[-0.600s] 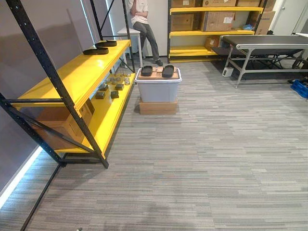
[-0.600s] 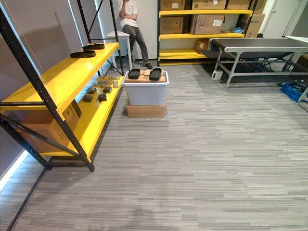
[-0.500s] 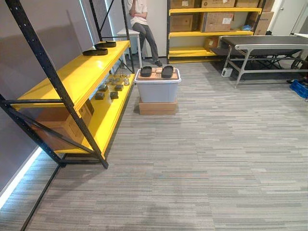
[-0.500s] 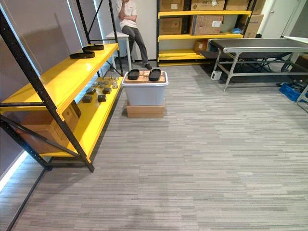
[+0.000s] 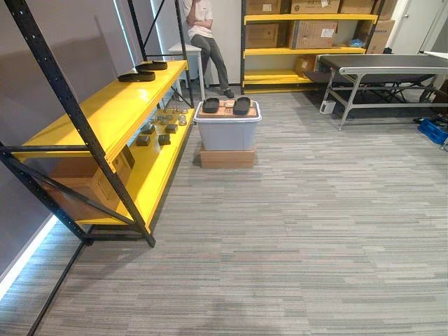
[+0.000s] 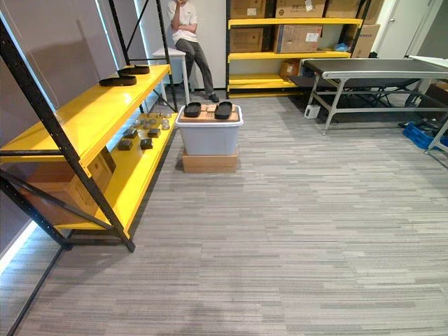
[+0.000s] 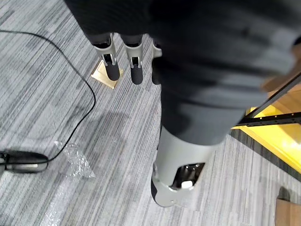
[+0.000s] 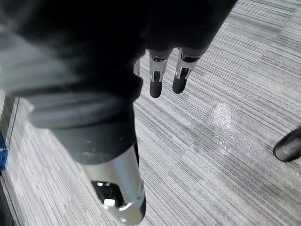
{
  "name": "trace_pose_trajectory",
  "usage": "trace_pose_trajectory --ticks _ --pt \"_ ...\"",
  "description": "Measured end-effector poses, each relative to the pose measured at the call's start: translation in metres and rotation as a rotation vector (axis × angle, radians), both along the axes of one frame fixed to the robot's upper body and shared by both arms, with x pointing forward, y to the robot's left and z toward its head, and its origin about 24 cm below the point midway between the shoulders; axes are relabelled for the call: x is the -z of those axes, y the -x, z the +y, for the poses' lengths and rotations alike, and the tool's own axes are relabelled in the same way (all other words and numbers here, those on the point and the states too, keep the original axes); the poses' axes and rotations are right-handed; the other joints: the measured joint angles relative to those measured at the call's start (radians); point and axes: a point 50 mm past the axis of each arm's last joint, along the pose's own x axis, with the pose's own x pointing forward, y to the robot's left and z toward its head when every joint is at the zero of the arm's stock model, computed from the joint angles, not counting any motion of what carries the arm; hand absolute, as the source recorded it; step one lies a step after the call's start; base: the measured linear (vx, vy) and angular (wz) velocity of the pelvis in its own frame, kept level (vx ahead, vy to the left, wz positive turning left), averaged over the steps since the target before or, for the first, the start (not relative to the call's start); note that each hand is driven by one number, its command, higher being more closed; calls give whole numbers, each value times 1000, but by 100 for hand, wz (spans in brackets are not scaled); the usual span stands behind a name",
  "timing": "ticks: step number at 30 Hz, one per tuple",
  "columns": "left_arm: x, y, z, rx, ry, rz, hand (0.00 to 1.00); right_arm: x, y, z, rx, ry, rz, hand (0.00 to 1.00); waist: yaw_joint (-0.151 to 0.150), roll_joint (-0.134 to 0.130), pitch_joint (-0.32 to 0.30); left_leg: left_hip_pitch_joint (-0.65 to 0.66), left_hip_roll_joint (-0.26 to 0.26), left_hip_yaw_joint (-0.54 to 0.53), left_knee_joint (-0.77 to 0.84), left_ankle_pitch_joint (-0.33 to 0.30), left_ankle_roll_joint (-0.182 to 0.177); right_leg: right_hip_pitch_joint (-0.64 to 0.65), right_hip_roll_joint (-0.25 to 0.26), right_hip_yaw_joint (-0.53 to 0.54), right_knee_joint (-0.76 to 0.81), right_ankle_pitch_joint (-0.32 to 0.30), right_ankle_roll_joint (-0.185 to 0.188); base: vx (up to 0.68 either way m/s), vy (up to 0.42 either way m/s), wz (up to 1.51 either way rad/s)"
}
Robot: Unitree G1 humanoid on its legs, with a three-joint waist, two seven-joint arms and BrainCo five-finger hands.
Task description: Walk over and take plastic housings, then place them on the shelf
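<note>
Two dark oval plastic housings [image 5: 211, 105] lie side by side on the lid of a grey bin [image 5: 227, 134], which stands on a flat cardboard box [image 5: 227, 157] on the carpet [image 5: 315, 210]. The long axis of each housing appears to run away from the robot, the two axes parallel. The yellow shelf [image 5: 112, 106] stands just beside the bin, and a further pair of housings [image 5: 136, 75] rests at its far end. The left hand [image 7: 111, 66] and the right hand [image 8: 156, 82] hang with fingers released and pointing at the carpet, grasping nothing. The housings on the bin lie well ahead of both sets of fingertips, far out of reach and below their level. The bin sits slightly to the left of straight ahead, so the fingers of the left hand are judged marginally nearer. The coming move calls for walking forward until the lid lies just below and ahead of the fingertips.
</note>
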Motion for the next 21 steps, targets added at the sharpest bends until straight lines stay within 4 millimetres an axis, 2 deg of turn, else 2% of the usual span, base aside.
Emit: trace_pose_trajectory --ticks 13,21 --pt "3 -5 -11 115 5 24 0 6 5 10 -5 -36 32 0 0 0 -1 1 0 0 -7 1 2 -2 1 -1 -1 0 0 -14 -7 0" --pt "0 -23 -16 173 1 -7 0 9 2 18 -14 -57 29 0 1 -7 3 -9 0 6 -14 1 1 -18 2 5 -1 0 0 0 0 -3"
